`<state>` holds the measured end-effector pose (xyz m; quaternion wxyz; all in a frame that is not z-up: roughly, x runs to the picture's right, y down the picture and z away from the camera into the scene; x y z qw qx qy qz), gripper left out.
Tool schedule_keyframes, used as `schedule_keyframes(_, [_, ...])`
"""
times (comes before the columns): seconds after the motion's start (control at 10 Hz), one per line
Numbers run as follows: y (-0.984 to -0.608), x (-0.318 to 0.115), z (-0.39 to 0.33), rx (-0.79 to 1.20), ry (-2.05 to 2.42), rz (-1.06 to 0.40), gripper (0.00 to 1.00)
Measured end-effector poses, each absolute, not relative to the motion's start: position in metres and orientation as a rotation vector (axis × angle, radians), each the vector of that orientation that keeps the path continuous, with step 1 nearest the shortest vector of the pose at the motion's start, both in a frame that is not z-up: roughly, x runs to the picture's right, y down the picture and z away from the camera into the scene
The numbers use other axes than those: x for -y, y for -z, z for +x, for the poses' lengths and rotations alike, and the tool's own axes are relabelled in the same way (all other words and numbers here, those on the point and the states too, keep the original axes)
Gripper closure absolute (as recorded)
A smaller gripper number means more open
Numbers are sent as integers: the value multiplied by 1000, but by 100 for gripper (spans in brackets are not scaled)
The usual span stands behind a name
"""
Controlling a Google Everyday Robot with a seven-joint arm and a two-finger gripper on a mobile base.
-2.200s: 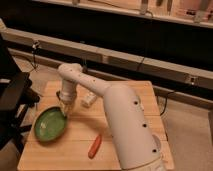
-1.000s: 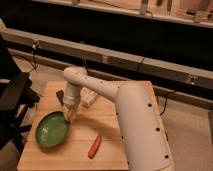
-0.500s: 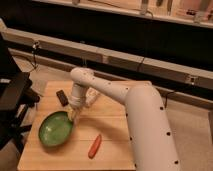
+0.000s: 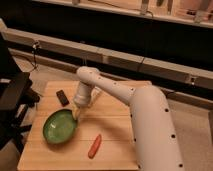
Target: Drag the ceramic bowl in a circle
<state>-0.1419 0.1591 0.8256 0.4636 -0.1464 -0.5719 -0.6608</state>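
A: Moved since earlier? The ceramic bowl [image 4: 60, 126] slid right; the arm uncovered the black block [image 4: 62, 97].

B: Gripper [image 4: 76, 114]?

A: At the bowl's right rim, gripping it.

B: Bowl position?

A: Front-left on the wooden table [image 4: 117, 112], carrot stick [image 4: 94, 145] near its right.

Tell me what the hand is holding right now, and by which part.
The hand sits at the right rim of the green ceramic bowl on the wooden table. It is gripping that rim.

wooden table [image 4: 117, 107], black chair [image 4: 12, 97], dim room
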Motion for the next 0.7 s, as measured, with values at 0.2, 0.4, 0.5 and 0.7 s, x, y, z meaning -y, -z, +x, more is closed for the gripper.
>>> schedule_keyframes(0.2, [-831,-153,-142,1407,1596,-347,99])
schedule_keyframes(0.4, [-834,-149,-130,1405,1574,-346,99])
schedule_keyframes(0.5, [-834,-147,-124,1405,1564,-341,99])
schedule_keyframes(0.7, [-837,-144,-114,1400,1535,-335,99])
